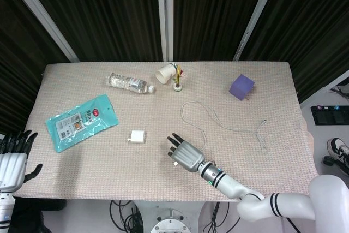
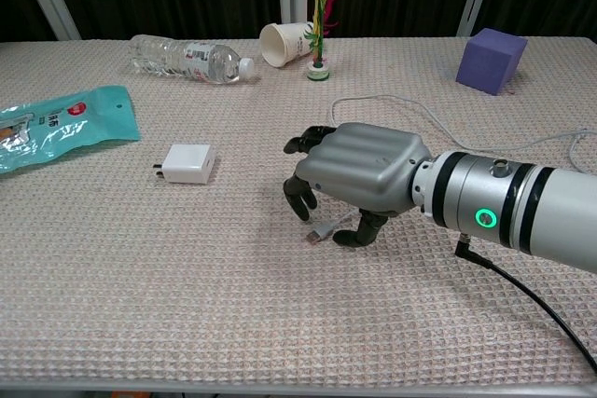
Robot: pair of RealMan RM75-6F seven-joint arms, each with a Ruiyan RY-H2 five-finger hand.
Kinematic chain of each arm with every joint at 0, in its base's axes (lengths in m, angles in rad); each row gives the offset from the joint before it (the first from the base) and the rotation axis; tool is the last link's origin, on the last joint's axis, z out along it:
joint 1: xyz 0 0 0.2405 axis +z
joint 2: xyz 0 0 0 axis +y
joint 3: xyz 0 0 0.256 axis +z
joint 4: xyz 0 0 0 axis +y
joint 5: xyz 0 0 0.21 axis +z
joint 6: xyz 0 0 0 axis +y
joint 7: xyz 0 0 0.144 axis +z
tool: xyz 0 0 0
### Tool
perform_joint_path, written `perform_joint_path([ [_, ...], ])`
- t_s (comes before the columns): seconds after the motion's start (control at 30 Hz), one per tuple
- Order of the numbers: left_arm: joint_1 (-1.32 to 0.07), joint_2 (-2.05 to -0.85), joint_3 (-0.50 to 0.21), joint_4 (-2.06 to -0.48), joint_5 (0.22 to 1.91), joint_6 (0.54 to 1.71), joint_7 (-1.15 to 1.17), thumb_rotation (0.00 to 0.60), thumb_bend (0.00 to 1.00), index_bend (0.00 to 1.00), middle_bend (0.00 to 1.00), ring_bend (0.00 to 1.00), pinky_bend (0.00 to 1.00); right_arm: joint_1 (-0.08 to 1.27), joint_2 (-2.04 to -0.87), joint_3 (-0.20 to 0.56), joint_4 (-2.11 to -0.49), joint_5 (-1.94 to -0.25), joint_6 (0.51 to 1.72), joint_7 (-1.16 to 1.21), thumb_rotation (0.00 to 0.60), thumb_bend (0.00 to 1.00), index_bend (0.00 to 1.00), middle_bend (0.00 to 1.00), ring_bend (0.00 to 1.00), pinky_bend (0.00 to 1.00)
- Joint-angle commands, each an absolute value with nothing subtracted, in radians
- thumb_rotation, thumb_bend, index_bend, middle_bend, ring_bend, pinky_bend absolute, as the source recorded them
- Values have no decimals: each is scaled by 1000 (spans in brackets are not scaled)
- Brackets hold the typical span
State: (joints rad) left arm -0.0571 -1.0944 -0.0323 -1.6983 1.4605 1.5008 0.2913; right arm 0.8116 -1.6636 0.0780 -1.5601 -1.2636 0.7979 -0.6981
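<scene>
Lower centre of frame: right hand (image 2: 359,179) over cable plug (image 2: 320,233), fingers curled, grasp unclear; left hand (image 1: 12,159) lower left, fingers spread

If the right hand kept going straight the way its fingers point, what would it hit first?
Probably the white charger block. The right hand points leftward across the table just above the cable plug, though it might pass slightly behind the block.

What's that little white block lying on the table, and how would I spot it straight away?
Start at the teal packet near the table's left edge, then look toward the right hand. Between them lies the white charger block, apart from both. It is the only small, square, plain white thing there; the white cable is thin and looping.
</scene>
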Motion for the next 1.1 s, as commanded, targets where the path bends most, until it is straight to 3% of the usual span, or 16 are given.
perform_joint_path([
  [0.03, -57, -1095, -31, -1696, 1460, 1500, 290, 600, 208, 121, 63, 0, 0, 817, -1665, 76, -1564, -1247, 801, -706, 600, 280, 434, 369, 7, 0],
  [1.1, -63, -1099, -34, -1675, 1456, 1492, 271, 600, 208, 113, 63, 0, 0, 839, -1684, 38, -1586, -1169, 891, -753, 600, 327, 533, 433, 80, 0],
])
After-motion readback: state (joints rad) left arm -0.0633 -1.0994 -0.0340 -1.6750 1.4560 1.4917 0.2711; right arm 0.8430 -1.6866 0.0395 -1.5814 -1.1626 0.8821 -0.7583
